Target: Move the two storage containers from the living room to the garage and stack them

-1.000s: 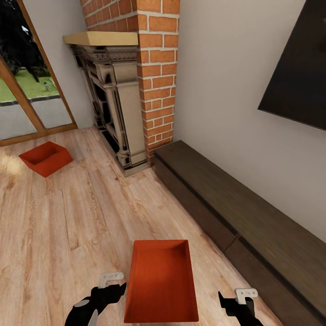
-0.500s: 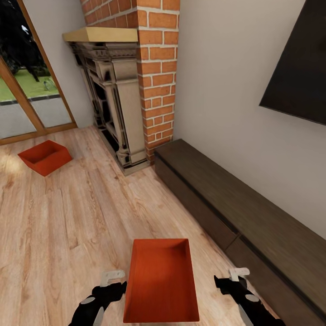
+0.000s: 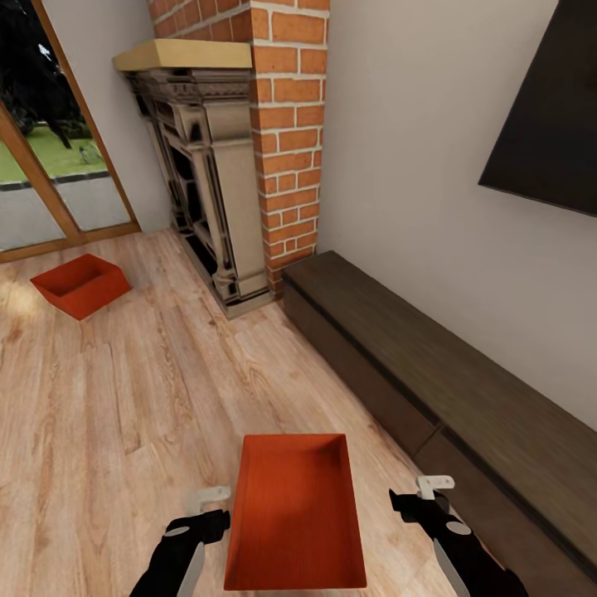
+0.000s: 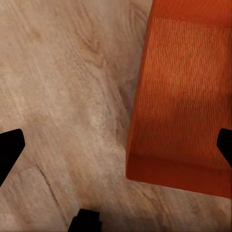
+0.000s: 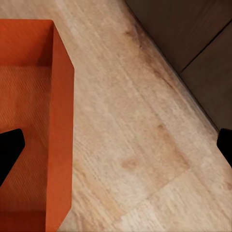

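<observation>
One orange-red storage container (image 3: pixel 294 510) rests on the light wood floor of the living room, right in front of me, open side up and empty. The other storage container (image 3: pixel 80 284) sits far off to the left near the glass door. My left gripper (image 3: pixel 211 512) is open beside the near container's left wall. My right gripper (image 3: pixel 421 493) is open a short way off its right wall. In the left wrist view the near container (image 4: pixel 183 96) lies between the spread fingers of the left gripper (image 4: pixel 117 147). In the right wrist view the near container (image 5: pixel 29 121) lies beside the right gripper (image 5: pixel 117 147).
A long dark low cabinet (image 3: pixel 431 390) runs along the right wall, close to my right arm, and it also shows in the right wrist view (image 5: pixel 193 34). A brick fireplace (image 3: pixel 224 166) stands ahead. A glass door (image 3: pixel 50 166) is at the far left. A dark screen (image 3: pixel 547 124) hangs on the wall.
My right gripper has moved forward along the near container's right side. The left arm has come slightly further into view. The whole picture has shifted a little.
</observation>
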{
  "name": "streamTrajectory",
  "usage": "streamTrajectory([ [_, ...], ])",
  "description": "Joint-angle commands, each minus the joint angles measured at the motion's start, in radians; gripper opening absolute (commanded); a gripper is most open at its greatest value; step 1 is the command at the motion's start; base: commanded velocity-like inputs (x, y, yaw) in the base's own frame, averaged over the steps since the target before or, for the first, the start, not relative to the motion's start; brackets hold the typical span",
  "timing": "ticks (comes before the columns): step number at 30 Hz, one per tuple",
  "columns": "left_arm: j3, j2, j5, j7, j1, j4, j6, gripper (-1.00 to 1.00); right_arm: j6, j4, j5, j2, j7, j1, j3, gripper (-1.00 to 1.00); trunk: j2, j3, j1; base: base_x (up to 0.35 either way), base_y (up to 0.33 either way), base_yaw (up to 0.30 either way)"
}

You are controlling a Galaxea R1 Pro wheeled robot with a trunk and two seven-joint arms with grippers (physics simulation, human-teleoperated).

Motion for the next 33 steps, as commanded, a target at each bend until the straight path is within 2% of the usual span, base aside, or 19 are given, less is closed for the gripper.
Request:
streamTrajectory([
  [1, 0.001, -0.004, 0.007, 0.008, 0.000, -0.001, 0.004, 1.00, 0.005, -0.001, -0.003, 0.000, 0.003, 0.000, 0.001, 1.00, -0.008, -0.004, 0.004, 0.000, 0.000, 0.000],
  [6, 0.001, -0.005, 0.009, 0.011, -0.001, -0.003, 0.003, 1.00, 0.004, -0.001, -0.003, 0.000, 0.004, 0.000, 0.001, 1.00, -0.043, -0.020, 0.023, 0.000, 0.000, 0.000],
  [27, 0.001, -0.004, 0.011, 0.000, -0.001, -0.007, -0.002, 1.00, 0.004, 0.001, -0.004, 0.001, 0.004, 0.000, 0.002, 1.00, -0.043, -0.020, 0.023, 0.000, 0.000, 0.000],
  [33, 0.001, -0.005, 0.010, -0.003, -0.001, -0.004, 0.002, 1.00, 0.004, 0.004, -0.004, 0.003, 0.004, 0.000, 0.002, 1.00, -0.085, -0.038, 0.046, 0.000, 0.000, 0.000],
])
